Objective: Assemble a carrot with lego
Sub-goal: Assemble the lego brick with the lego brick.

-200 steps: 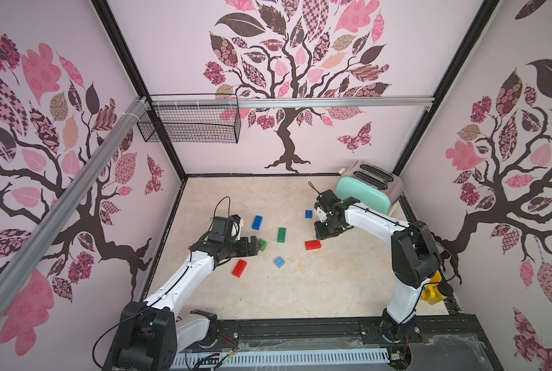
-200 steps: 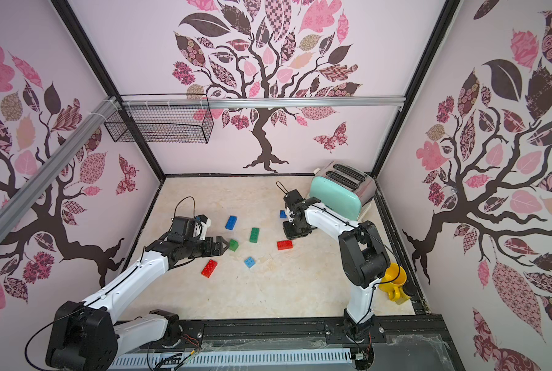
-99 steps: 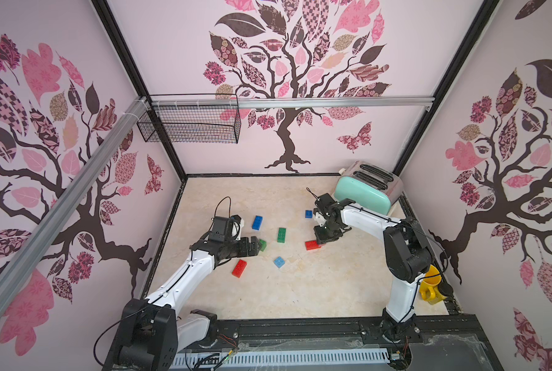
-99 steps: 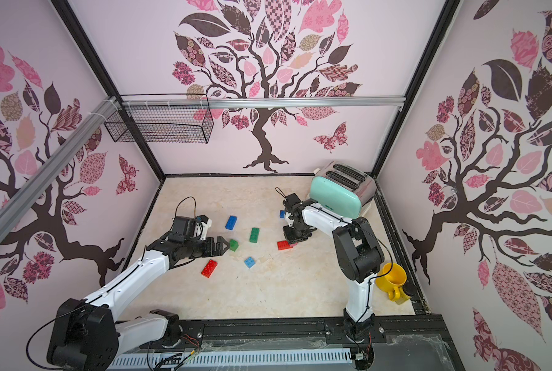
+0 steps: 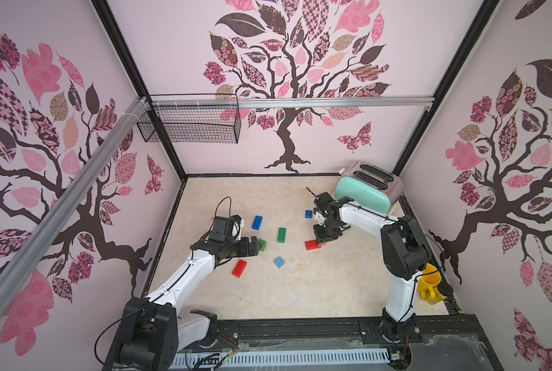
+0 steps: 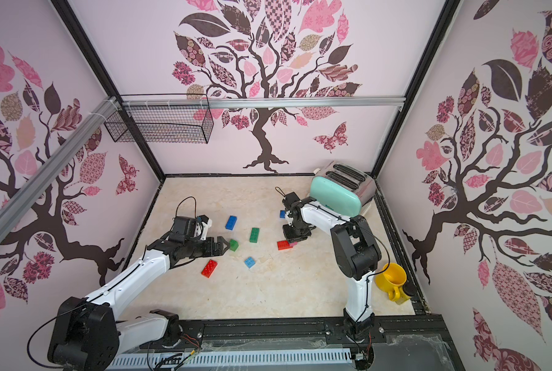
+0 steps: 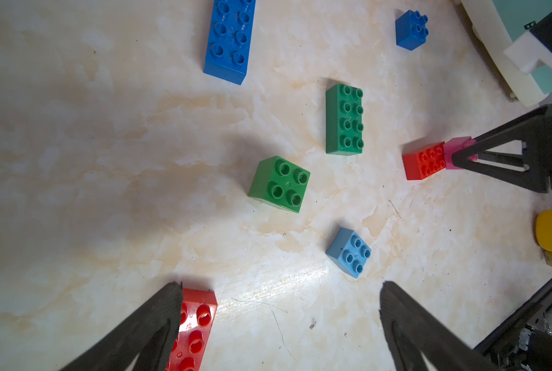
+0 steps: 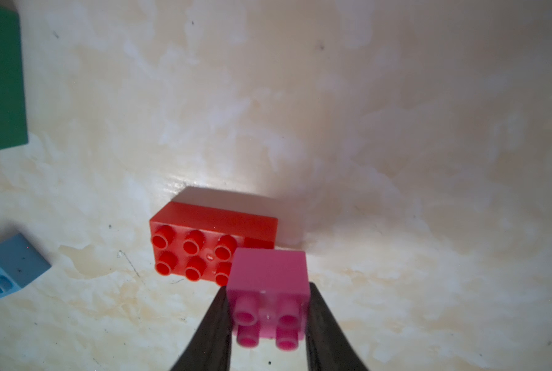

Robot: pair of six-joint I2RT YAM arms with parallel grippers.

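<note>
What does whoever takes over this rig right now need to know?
Left gripper: open, empty, near the small green brick and a red oblong brick.
Right gripper: shut on the pink brick, at one end of the other red oblong brick; seated or not, cannot tell.
Loose on the table: green oblong brick, dark blue oblong brick, small dark blue brick, light blue brick.
Done: no stack visible yet.
Left: join all the bricks into the carrot.

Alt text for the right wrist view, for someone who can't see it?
The right gripper is shut on a pink square brick, over one end of a red oblong brick on the marbled table. A light blue brick and a green brick show at the frame's edge.
</note>
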